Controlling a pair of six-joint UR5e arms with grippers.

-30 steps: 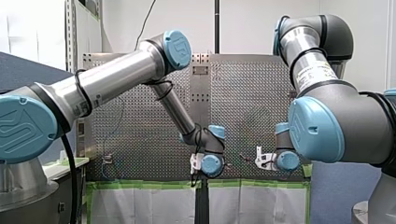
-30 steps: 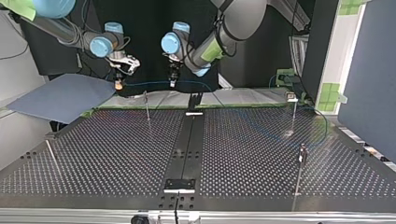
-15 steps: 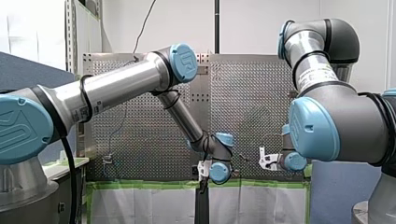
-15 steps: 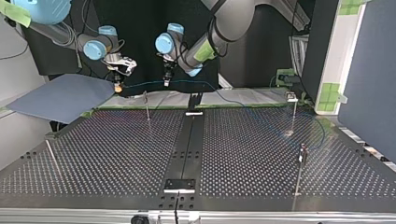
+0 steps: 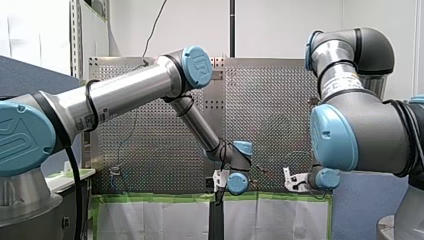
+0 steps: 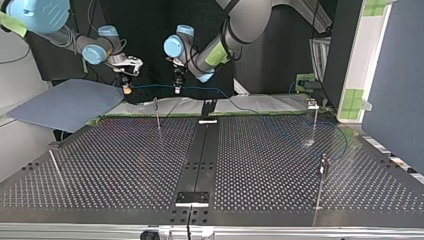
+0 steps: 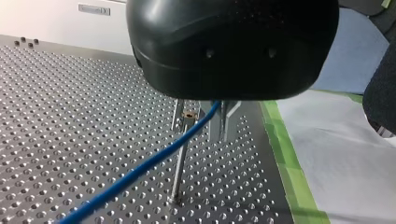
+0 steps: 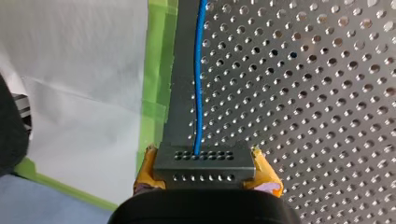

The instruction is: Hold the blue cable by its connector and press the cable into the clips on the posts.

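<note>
The blue cable (image 6: 240, 102) runs in the air along the table's far edge, then curves down onto the perforated plate. My right gripper (image 8: 204, 176) with yellow pads (image 8: 144, 173) is shut on the cable's grey connector (image 8: 204, 161); the cable (image 8: 200, 70) leads straight ahead from it. In the top view that right gripper (image 6: 128, 90) hangs at the far left. My left gripper (image 7: 223, 136) is shut on the cable (image 7: 154, 161) a little further along. It hangs just beside the top of a thin post (image 7: 179, 163) with a clip (image 7: 188, 115). The same post (image 6: 157, 114) shows in the top view, below and between both grippers.
More thin posts (image 6: 315, 122) (image 6: 322, 182) stand at the top view's right, one (image 6: 55, 167) at its left. A dark centre strip (image 6: 200, 155) splits the perforated table. Green tape (image 8: 156, 88) and white sheet (image 7: 345, 154) edge the far side. A blue-grey board (image 6: 65, 102) lies far left.
Both arms have carried the cable toward the top view's left, along the far edge. In the front view both grippers have shifted right and slightly lower. The grips are unchanged.
</note>
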